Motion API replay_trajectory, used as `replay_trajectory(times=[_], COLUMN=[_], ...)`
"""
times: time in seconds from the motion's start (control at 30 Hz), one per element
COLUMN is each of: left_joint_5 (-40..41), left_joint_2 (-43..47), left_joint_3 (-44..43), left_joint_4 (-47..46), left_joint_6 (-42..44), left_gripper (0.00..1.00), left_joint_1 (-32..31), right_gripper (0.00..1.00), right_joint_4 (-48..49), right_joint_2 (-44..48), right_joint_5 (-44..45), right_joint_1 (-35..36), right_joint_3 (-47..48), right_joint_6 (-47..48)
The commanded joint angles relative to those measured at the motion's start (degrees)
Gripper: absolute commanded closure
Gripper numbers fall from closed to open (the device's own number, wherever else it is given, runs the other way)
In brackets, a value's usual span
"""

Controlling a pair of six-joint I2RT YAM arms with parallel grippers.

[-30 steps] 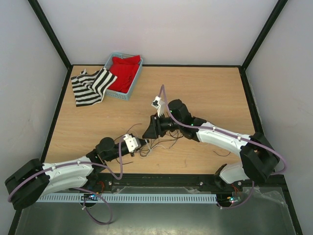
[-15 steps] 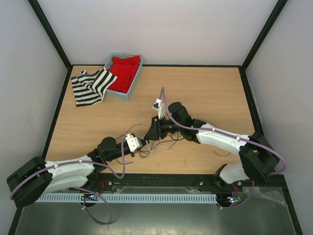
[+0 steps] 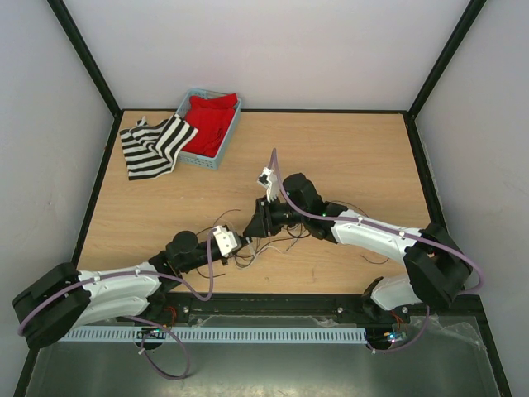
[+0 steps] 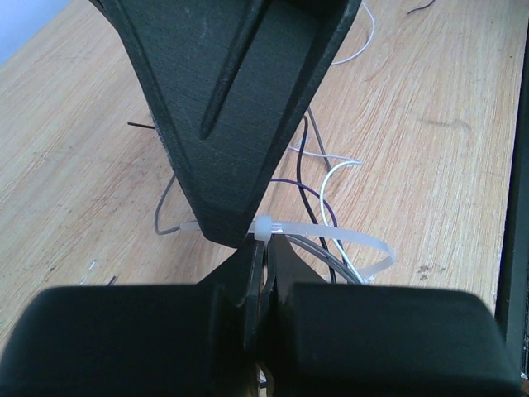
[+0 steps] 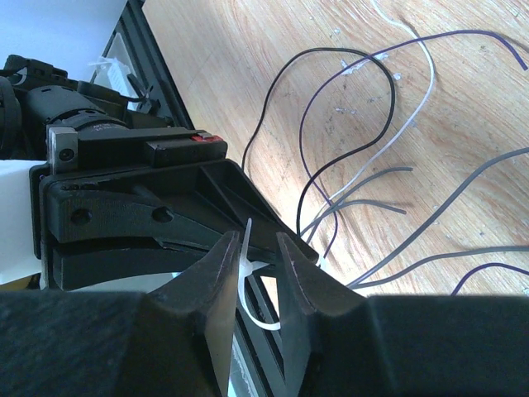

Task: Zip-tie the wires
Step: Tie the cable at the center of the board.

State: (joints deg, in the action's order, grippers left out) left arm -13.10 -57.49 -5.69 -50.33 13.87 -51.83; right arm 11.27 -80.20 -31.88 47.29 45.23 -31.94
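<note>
Several thin wires (image 3: 273, 241), mostly black with a few pale ones, curl in loose loops on the bench (image 3: 347, 149). They lie well apart from the blue basket (image 3: 227, 136), toward the near edge from it and a little to its right.

A translucent white zip tie (image 4: 331, 234) is looped among the strands. In the left wrist view its band curves out and back over dark and white wires, and its small square head sits right at the tips of the left claw (image 4: 261, 256). That claw's fingers are drawn almost together, with only a thin slit between them, and appear closed on the tie just under the head.

The right claw (image 5: 254, 248) meets it tip to tip from the opposite side, over the same patch of bench near-right of the basket. Its fingers stand close together with the tie's band upright between them. A dark gap shows beside the band, so I cannot tell whether they pinch it. The tie's free tail pokes out just past this claw's tip.

The basket holds a red cloth (image 3: 211, 120). A black-and-white striped cloth (image 3: 153, 145) lies against the basket's left side.
</note>
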Motion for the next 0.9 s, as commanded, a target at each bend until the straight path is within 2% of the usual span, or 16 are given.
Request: replay_trajectory(times=[0.0, 0.37, 0.53, 0.87], left_joint_5=[0.2, 0.1, 0.1, 0.1], left_joint_2=[-0.5, -1.4, -1.4, -2.8], left_joint_3=[-1.7, -2.3, -2.4, -3.2], left_joint_4=[-1.3, -1.3, -1.3, -1.3], left_joint_6=[-0.2, -0.4, -0.3, -0.3], left_gripper=[1.0, 1.0, 1.0, 1.0], left_joint_1=[-0.2, -0.2, -0.2, -0.2], right_gripper=[0.67, 0.68, 0.72, 0.73], right_joint_4=[0.1, -2.4, -3.0, -4.3], right_joint_2=[0.9, 1.0, 0.9, 0.6], right_joint_5=[-0.5, 3.7, 5.2, 3.3], right_joint_1=[0.5, 1.3, 1.3, 1.4], right_joint_3=[-0.1, -0.5, -0.3, 0.0], right_joint_6=[-0.3, 2.0, 2.9, 3.2])
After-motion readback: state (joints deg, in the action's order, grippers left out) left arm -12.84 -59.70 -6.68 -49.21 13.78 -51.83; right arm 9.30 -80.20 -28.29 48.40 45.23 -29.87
